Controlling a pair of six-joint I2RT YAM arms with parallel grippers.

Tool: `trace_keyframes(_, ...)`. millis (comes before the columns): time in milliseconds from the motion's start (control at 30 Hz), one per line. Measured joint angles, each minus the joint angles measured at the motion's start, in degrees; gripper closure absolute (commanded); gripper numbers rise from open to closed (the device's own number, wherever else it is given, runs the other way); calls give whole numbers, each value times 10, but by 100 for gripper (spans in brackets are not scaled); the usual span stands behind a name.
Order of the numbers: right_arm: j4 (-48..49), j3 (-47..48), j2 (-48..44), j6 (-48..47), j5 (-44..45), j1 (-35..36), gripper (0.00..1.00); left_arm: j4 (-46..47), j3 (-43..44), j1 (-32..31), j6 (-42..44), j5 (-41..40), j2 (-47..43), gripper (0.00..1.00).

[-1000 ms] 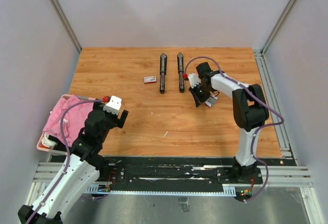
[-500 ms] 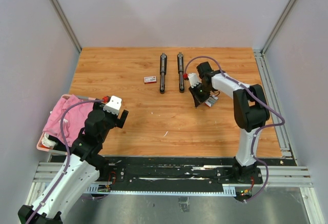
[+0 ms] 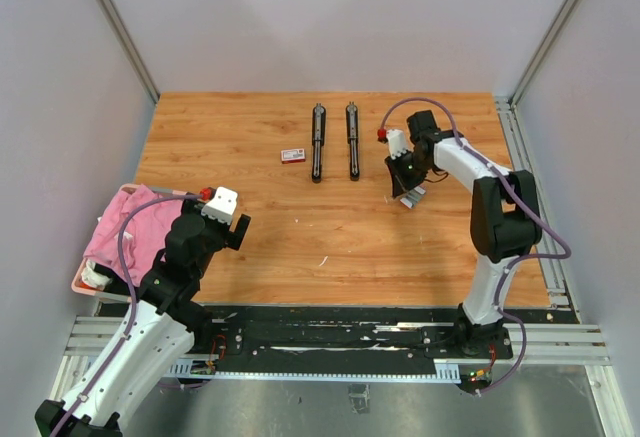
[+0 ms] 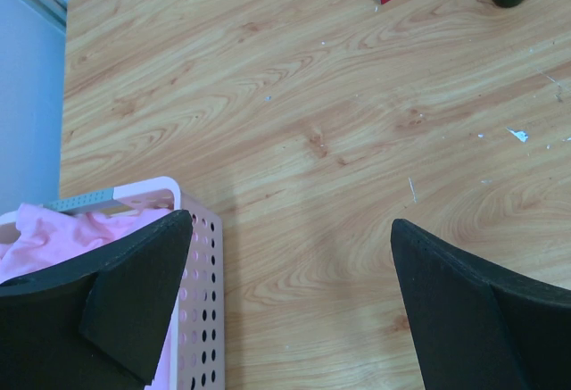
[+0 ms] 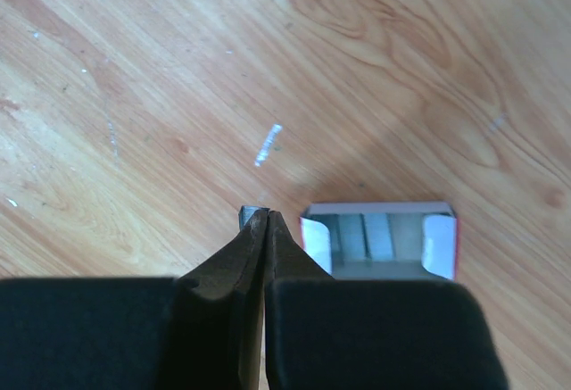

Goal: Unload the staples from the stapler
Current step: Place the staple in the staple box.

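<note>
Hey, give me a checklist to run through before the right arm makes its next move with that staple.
1. Right gripper shut on the staple bit: ok.
2. Open box lies just beside the jaws, its opening unblocked: ok.
3. Staple bit over the open box: not ok, it hangs over bare table.
4. Left gripper open and far from the work: ok.
5. Loose strip picked up: not ok.
6. Both staplers emptied: cannot tell.

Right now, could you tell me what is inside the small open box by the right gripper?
Silvery staples lie inside the box; its near end is covered by the right gripper, so the rest cannot be seen.
</note>
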Motion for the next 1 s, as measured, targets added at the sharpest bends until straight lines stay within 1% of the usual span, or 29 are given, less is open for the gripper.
trace_keyframes(167, 0, 0, -17, -9, 9, -30, 100, 0, 0, 0, 0, 0, 0, 2)
trace_keyframes(300, 0, 0, -25, -17, 28, -41, 99, 0, 0, 0, 0, 0, 0, 2)
trace_keyframes(767, 1, 10, -26, -71, 109, -43, 100, 0, 0, 0, 0, 0, 0, 2)
trace_keyframes(1000, 3, 26, -14, -103, 118, -43, 99, 0, 0, 0, 0, 0, 2, 2)
